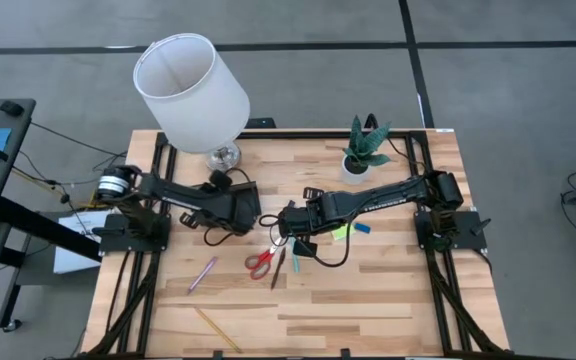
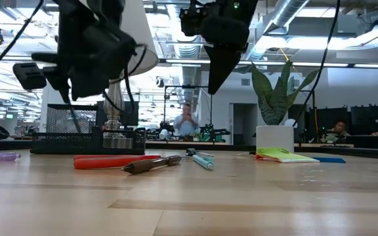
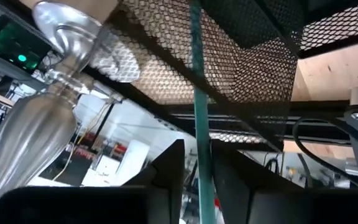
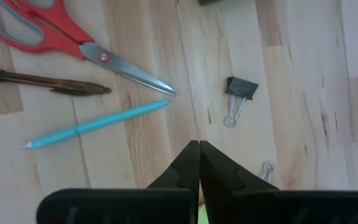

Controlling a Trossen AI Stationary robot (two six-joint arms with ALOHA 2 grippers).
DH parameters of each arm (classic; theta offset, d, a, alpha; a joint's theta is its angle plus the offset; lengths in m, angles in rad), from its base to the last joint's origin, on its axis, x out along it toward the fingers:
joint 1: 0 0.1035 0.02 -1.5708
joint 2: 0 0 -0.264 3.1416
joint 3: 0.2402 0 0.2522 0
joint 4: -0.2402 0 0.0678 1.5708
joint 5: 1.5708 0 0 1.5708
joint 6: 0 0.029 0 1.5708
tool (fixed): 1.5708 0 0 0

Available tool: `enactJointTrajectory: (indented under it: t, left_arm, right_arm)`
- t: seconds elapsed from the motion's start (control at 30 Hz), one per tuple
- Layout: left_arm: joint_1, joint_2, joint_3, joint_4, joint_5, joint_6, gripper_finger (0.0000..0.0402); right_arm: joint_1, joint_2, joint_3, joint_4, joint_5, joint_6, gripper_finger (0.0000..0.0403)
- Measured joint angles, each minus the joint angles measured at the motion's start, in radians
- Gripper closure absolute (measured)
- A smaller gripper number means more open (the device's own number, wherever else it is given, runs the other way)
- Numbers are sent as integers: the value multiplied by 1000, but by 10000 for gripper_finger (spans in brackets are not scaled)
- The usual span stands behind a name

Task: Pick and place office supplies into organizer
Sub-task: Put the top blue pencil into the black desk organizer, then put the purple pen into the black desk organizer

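My left gripper [image 3: 199, 163] is opening around a teal pen [image 3: 197, 93] right at the black mesh organizer [image 3: 247, 68], which stands beside the lamp's silver base [image 2: 113, 128]. In the low view the organizer [image 2: 64, 128] sits under the left arm. My right gripper [image 4: 199, 149] is shut and empty. It hovers above the table, pointing down, near a black binder clip [image 4: 241, 87]. Red-handled scissors [image 1: 261, 262], a dark pen [image 4: 42, 81], a light blue pen [image 4: 98, 124], a pink pen [image 1: 203, 274], a yellow pencil [image 1: 216, 330], a lime sticky pad [image 2: 281, 155] and a blue eraser [image 1: 361, 228] lie flat on the table. The teal pen's shaft [image 3: 202, 177] is between my left gripper's two parting fingers [image 3: 169, 177]. The pen runs lengthwise out past the fingertips, toward and across the organizer's mesh wall. It is off the table; where its far end sits I cannot tell.
A white-shaded lamp [image 1: 193, 85] stands at the far left beside the organizer, and a small potted plant [image 1: 366, 150] at the far right. A second binder clip [image 4: 266, 169] lies close by the right fingertips. Bare wood fills the table's near half [image 1: 368, 310].
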Motion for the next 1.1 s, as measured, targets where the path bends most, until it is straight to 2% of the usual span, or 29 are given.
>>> enactJointTrajectory:
  t: [0.17, 0.3, 0.4, 0.63, 0.77, 0.9, 1.1]
  left_arm:
    - [8, 43, -1, 0, -9, -3, 305]
    - [8, 42, 3, -28, -69, -31, 292]
    - [6, 36, 17, -22, -117, -73, 290]
    - [4, 19, 110, -26, -111, -120, 290]
    - [3, 11, 181, -26, -64, -130, 290]
    - [3, -27, 260, -24, -16, -218, 290]
    - [2, -193, 378, -26, 157, -401, 290]
  right_arm:
    - [0, 0, 0, 0, 0, 0, 401]
    - [0, 0, 0, -1, 0, 0, 401]
    - [0, 0, 0, 0, 0, 0, 401]
    - [0, 0, 0, -1, 0, 0, 401]
    - [0, 0, 0, -1, 0, 0, 401]
    - [2, 0, 0, -12, 0, -1, 401]
    - [1, 1, 0, -8, 21, -26, 401]
